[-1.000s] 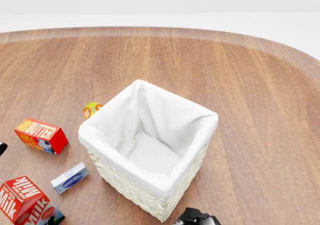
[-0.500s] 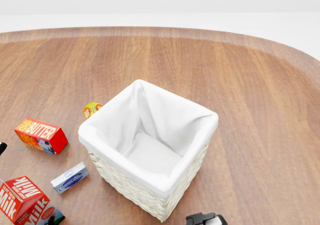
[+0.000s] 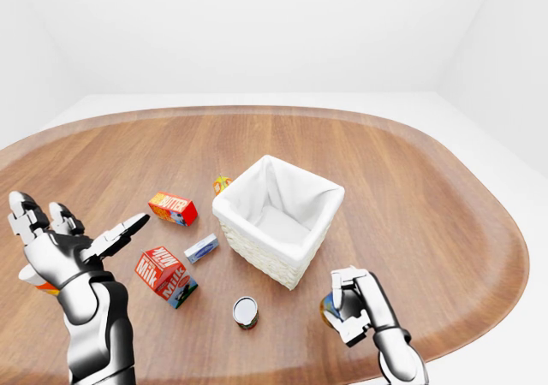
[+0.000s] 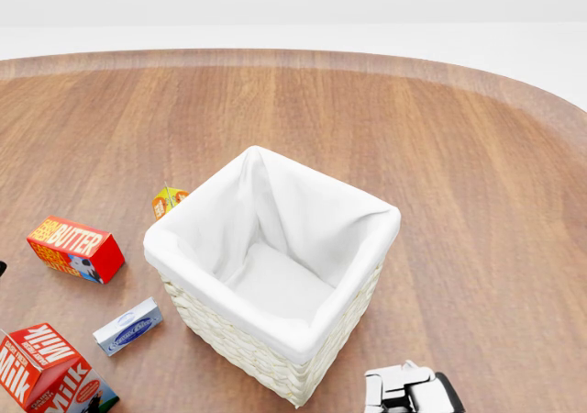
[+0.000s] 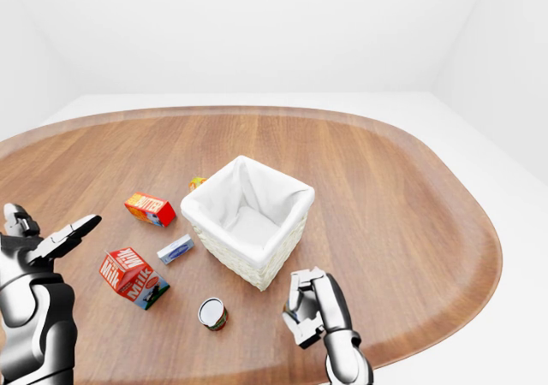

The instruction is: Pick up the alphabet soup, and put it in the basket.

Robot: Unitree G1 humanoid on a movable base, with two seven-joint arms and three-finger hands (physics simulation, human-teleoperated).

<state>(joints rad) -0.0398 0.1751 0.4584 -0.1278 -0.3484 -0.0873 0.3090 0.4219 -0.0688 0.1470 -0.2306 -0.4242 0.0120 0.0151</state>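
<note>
The basket, a pale woven square box with a white cloth lining, stands on the brown wooden desk and serves as the landmark here. To its lower right in the left-eye view, the right robot hand has its fingers curled round a small can of which only a blue and orange edge shows at the hand's left side; this appears to be the alphabet soup, though no lettering on it can be read, and whether it rests on the desk or is lifted cannot be told. Below the basket, slightly to its left, a second can stands upright on the desk, its silvery top facing up and its label too small to read. To the basket's left lies a small pale blue and white box with unreadable print. Lower left of the basket sits a red carton printed "Milk" in white. Left of the basket, a red box reads "BUTTER". Just beside the basket's upper left corner a small orange and yellow box peeks out. Far to the basket's left, the left robot hand is raised with its fingers spread apart, clasping nothing.
</note>
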